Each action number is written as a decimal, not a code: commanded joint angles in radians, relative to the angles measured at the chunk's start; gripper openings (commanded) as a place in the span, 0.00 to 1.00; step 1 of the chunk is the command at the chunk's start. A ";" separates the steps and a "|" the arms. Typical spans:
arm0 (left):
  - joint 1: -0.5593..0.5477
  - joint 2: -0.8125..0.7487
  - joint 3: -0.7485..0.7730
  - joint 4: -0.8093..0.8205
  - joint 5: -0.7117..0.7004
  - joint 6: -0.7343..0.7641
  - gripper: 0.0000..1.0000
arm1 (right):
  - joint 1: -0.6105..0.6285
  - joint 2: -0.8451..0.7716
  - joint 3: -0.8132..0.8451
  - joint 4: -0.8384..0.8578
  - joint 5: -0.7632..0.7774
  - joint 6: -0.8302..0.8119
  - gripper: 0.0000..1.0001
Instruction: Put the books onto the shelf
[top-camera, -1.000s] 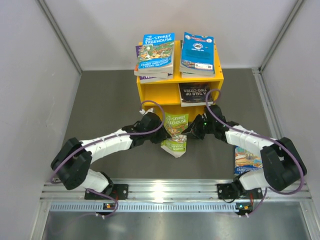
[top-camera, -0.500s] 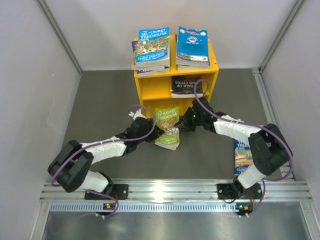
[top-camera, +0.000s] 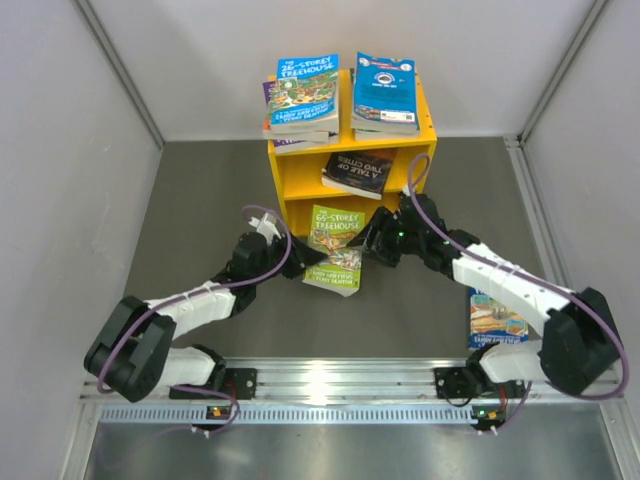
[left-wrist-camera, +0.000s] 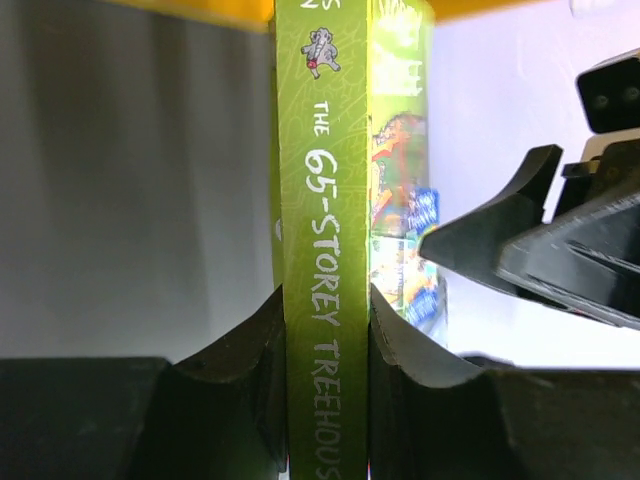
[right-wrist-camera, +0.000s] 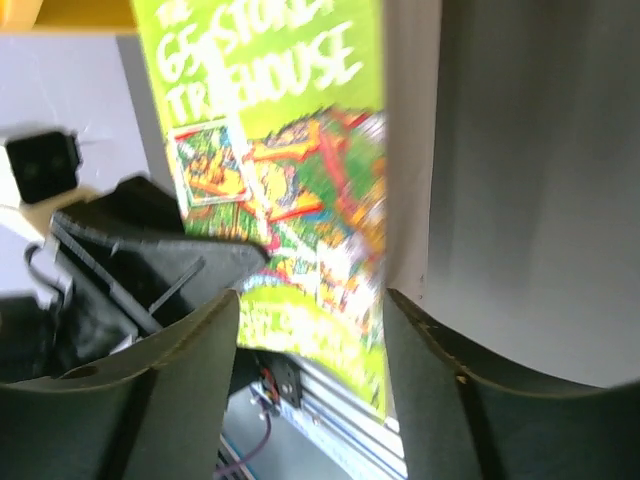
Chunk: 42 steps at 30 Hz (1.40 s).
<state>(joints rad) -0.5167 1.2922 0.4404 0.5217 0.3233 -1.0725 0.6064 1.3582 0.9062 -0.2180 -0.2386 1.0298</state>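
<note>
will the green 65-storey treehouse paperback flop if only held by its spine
Probably fairly stiff there: the green paperback book is pinched at its narrow spine between the left fingers. Its thin free pages may sag or fan open.

Shelf (top-camera: 300, 178): bright yellow, open-fronted, two compartments, standing upright.
Left stack (top-camera: 305, 95): lies flat on the shelf top, blue "Treehouse" cover uppermost.
Right stack (top-camera: 385, 88): flat beside it, blue cover uppermost.
Dark book (top-camera: 358, 172): in the upper compartment, askew, one corner jutting out.
Green book (top-camera: 335, 248): "65-Storey Treehouse", tilted before the lower compartment, spine clamped in the left gripper (left-wrist-camera: 325, 300).
Loose book (top-camera: 492, 318): flat, well apart at right, partly hidden, possibly another Treehouse title.
</note>
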 joint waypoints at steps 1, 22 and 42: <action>0.003 -0.030 0.044 0.144 0.132 -0.030 0.00 | 0.001 -0.132 -0.043 -0.072 -0.022 -0.033 0.60; -0.100 -0.137 0.489 -0.305 0.316 0.082 0.00 | -0.200 -0.565 -0.162 -0.310 -0.065 -0.125 0.68; -0.089 0.105 0.518 -0.025 0.020 -0.113 0.00 | -0.243 -0.642 -0.217 -0.176 -0.149 -0.051 0.76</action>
<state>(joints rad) -0.6109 1.4250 0.9569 0.2932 0.3931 -1.1316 0.3702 0.7181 0.6956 -0.5152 -0.3431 0.9459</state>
